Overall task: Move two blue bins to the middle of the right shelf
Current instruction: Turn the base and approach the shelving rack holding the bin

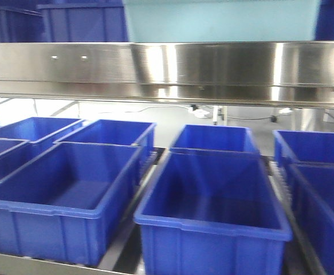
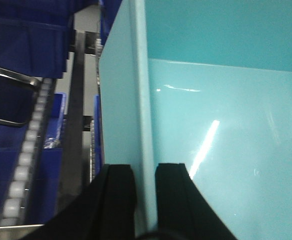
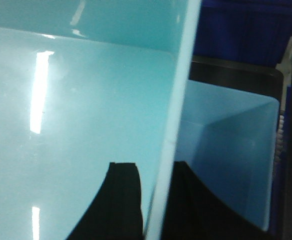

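Left wrist view: the left gripper [image 2: 144, 200] clamps its two black fingers, one on each side, on the wall of a pale blue bin [image 2: 226, 125]. Right wrist view: the right gripper [image 3: 153, 205] pinches a bin wall likewise, with a second pale blue bin [image 3: 231, 150] just beyond. Front view: pale blue shows above the steel shelf rail [image 1: 167, 63], with dark blue crates [image 1: 212, 200] below.

The bin [image 1: 221, 20] sits at 12 o'clock above the rail [image 1: 167, 63], crates [image 1: 81, 23] flank it at 10 and 2 o'clock, other crates [image 1: 212, 200] fill rows below from 4 to 8 o'clock, and in the right wrist view a second bin [image 3: 231, 150] lies at 3 o'clock beside its wall.
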Robot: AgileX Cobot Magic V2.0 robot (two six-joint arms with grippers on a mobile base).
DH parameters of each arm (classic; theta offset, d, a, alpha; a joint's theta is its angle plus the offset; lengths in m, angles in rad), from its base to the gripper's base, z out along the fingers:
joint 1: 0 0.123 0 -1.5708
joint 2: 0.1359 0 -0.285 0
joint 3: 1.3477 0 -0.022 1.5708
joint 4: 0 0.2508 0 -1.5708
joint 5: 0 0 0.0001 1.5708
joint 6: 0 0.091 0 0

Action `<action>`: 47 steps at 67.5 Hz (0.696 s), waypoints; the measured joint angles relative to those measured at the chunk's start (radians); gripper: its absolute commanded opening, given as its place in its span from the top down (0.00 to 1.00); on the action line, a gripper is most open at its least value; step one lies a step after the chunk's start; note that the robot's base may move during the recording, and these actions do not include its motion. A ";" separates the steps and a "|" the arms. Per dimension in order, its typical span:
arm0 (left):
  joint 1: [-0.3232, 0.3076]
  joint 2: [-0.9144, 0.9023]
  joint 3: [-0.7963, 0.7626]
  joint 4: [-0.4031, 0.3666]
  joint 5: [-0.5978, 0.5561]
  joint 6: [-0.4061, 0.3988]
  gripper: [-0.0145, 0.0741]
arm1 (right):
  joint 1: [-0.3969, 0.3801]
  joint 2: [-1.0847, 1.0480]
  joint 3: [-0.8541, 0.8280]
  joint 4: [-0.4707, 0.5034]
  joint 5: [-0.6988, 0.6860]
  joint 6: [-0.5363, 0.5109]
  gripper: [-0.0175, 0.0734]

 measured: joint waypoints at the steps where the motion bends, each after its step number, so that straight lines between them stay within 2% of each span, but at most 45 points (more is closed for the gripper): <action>1: 0.000 0.000 0.000 0.000 0.000 0.000 0.96 | 0.000 0.000 0.000 0.000 0.000 0.000 0.97; 47: 0.000 -0.002 0.000 0.002 0.000 -0.001 0.96 | 0.000 0.000 0.000 0.000 0.000 0.000 0.97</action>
